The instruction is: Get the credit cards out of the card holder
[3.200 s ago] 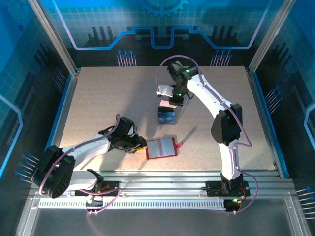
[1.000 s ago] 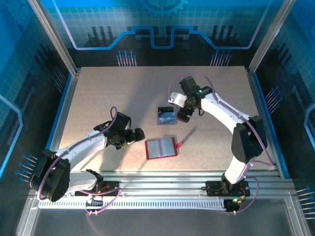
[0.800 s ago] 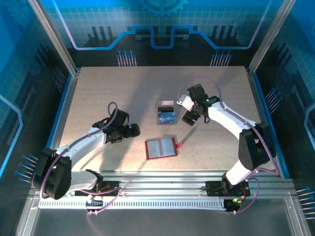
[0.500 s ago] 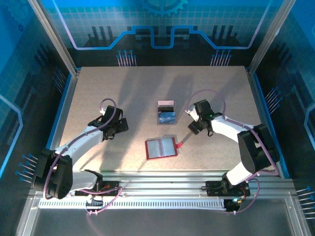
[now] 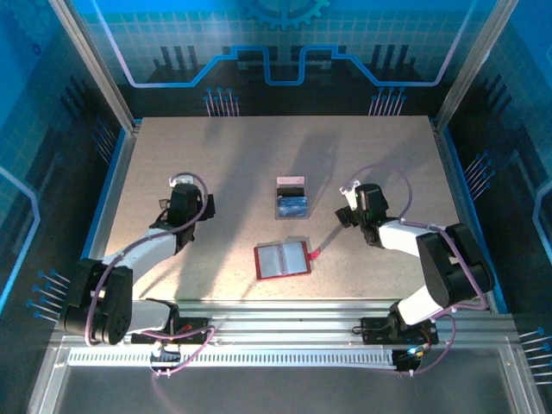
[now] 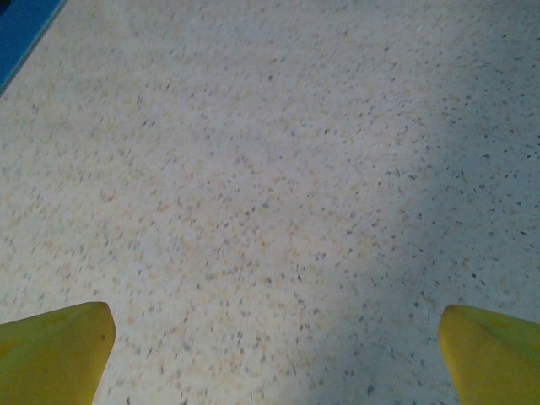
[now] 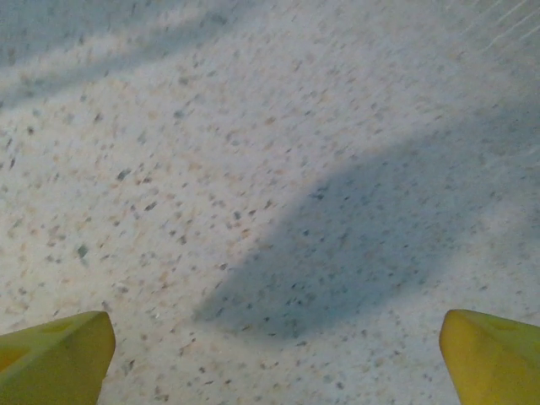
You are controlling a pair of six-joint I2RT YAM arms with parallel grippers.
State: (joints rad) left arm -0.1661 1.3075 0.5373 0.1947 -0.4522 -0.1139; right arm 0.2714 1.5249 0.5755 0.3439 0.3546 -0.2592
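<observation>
The card holder lies open near the near edge of the table, the credit cards near its centre, their print too small to read. The left gripper and right gripper both stand wide and hold nothing.

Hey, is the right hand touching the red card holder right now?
No, the right hand hangs open over bare table, clearly apart from the red card holder, which lies unfolded nearer the arms' bases.
</observation>
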